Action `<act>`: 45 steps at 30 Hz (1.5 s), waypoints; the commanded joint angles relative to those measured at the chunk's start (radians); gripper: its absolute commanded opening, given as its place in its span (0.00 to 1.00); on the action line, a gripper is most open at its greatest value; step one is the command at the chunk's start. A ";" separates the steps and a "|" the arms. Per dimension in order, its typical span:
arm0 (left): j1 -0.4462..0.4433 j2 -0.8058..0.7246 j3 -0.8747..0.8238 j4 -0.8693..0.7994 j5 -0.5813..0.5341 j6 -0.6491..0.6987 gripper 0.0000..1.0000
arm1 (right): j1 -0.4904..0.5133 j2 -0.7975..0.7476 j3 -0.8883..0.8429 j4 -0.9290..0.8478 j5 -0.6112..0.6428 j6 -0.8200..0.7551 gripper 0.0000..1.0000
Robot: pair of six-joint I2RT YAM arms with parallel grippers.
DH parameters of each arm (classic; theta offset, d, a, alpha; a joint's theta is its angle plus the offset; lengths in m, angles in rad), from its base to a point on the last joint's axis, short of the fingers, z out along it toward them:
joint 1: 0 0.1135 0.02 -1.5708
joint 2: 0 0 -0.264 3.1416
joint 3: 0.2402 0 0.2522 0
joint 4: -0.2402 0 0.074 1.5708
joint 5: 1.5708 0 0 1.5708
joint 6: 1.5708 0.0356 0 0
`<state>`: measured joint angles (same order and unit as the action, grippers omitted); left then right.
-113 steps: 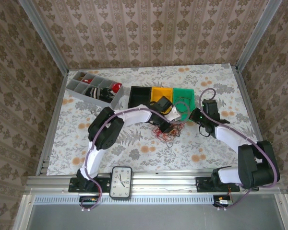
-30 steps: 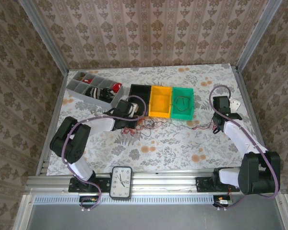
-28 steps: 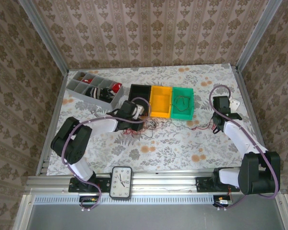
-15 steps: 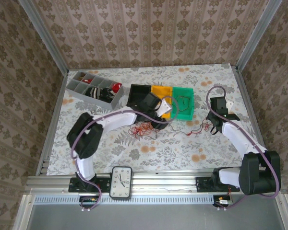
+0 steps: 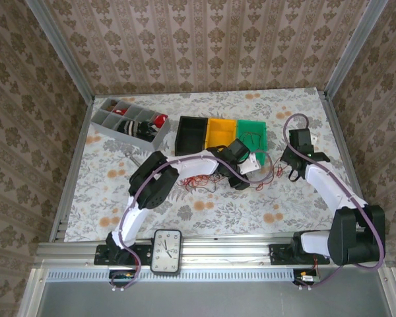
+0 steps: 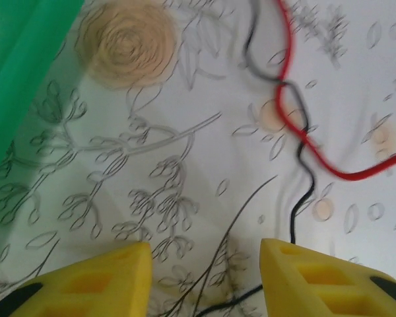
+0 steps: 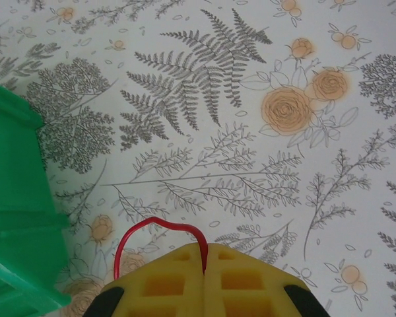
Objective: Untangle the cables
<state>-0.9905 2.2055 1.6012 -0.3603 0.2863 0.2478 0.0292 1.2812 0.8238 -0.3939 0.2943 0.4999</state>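
Observation:
A tangle of red, orange and dark cables [image 5: 197,179] lies on the floral table in front of the black bin. A red cable [image 5: 272,173] and a dark one run from it to the right. My left gripper [image 5: 256,166] hovers low in front of the green bin. In the left wrist view the left gripper [image 6: 208,277] is open, with a thin black cable [image 6: 302,191] on the cloth between its yellow fingers [image 6: 86,284] and the red cable [image 6: 297,125] beyond. My right gripper [image 7: 204,257] is shut on a red cable loop [image 7: 155,228].
Black bin [image 5: 191,132], yellow bin [image 5: 219,131] and green bin [image 5: 254,127] stand in a row at the back; a dark cable lies in the green one. A grey compartment tray [image 5: 112,122] sits at back left. A clock [image 5: 166,251] rests on the near rail.
My left arm swung right from the black bin to the front of the green bin and its jaws opened, leaving the tangle behind. My right gripper shifted slightly left, still holding the red cable.

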 commanded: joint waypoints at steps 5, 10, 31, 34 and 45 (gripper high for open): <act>-0.034 0.109 0.134 -0.105 0.008 0.061 0.45 | -0.008 0.018 0.064 -0.033 -0.073 0.015 0.00; -0.034 0.111 0.148 -0.137 -0.011 0.053 0.45 | -0.030 0.013 0.088 -0.044 -0.094 0.031 0.00; 0.009 -0.015 0.056 -0.024 0.081 -0.018 0.52 | -0.034 0.038 0.069 -0.034 -0.159 0.038 0.00; 0.010 0.025 0.095 -0.065 0.086 -0.025 0.51 | -0.034 0.047 0.072 -0.033 -0.164 0.042 0.00; 0.017 0.099 0.120 -0.189 0.049 0.002 0.45 | -0.096 0.054 0.094 -0.024 -0.211 0.069 0.00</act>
<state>-0.9821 2.2765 1.7267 -0.4652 0.3447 0.2401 -0.0463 1.3289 0.8997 -0.4110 0.1162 0.5465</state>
